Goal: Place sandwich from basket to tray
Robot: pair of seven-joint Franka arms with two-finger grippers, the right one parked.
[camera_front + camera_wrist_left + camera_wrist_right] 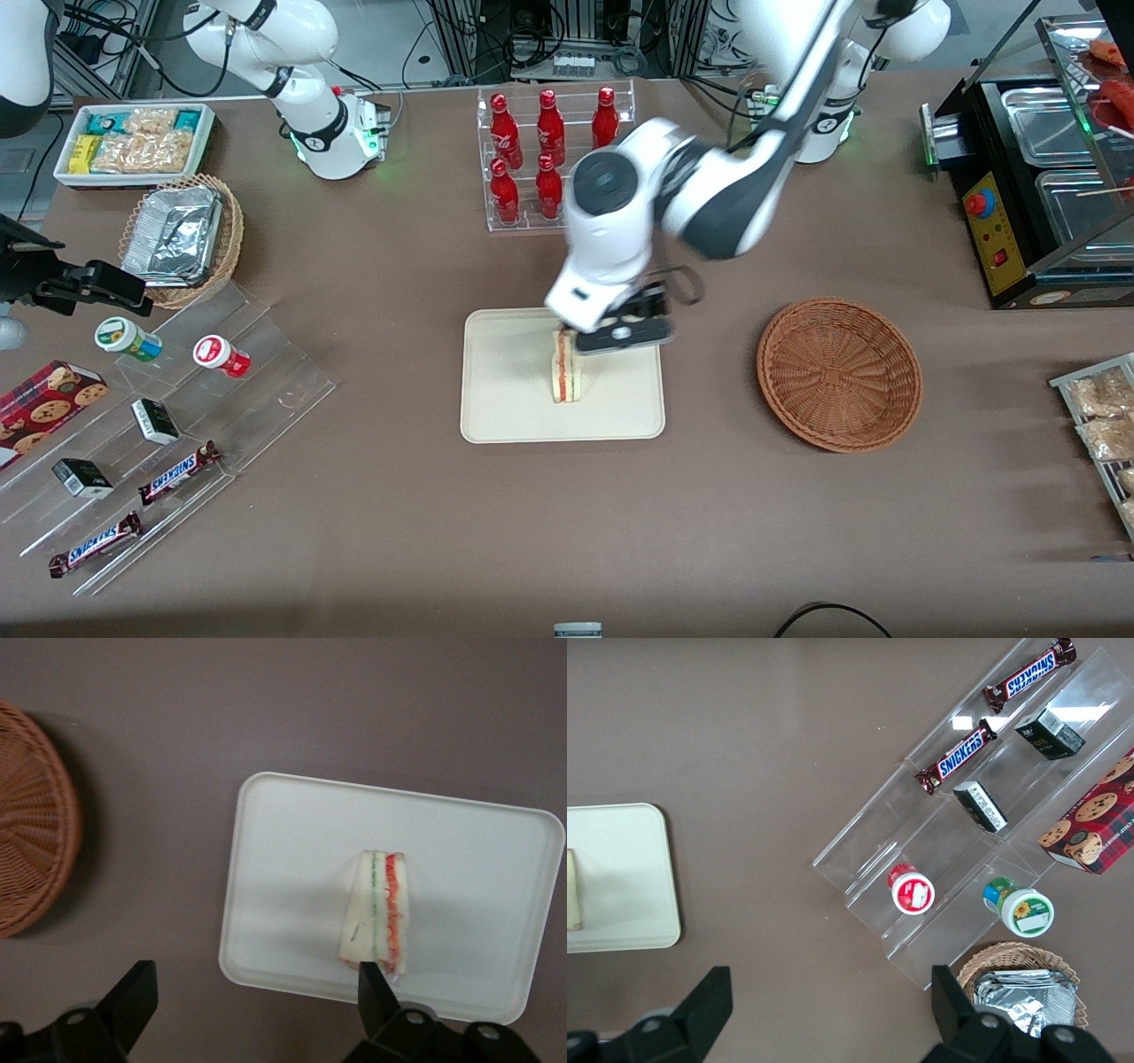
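The sandwich (567, 372) stands on its edge on the cream tray (505, 399), its red and green filling stripe facing up. My left gripper (620, 332) hovers above the tray's edge farther from the front camera, open and empty, high above the sandwich. In the left wrist view the black fingers (376, 988) are spread wide, apart from the sandwich (376, 917) lying on the tray (283, 859). The reddish-brown basket (839, 374) sits empty beside the tray, toward the working arm's end; its rim also shows in the left wrist view (31, 859).
A clear rack of red bottles (554, 155) stands farther from the camera than the tray. A clear stepped shelf with snacks (159, 425), a tan basket of foil trays (182, 237) and a white snack bin (137, 142) lie toward the parked arm's end. A black appliance (1036, 195) stands at the working arm's end.
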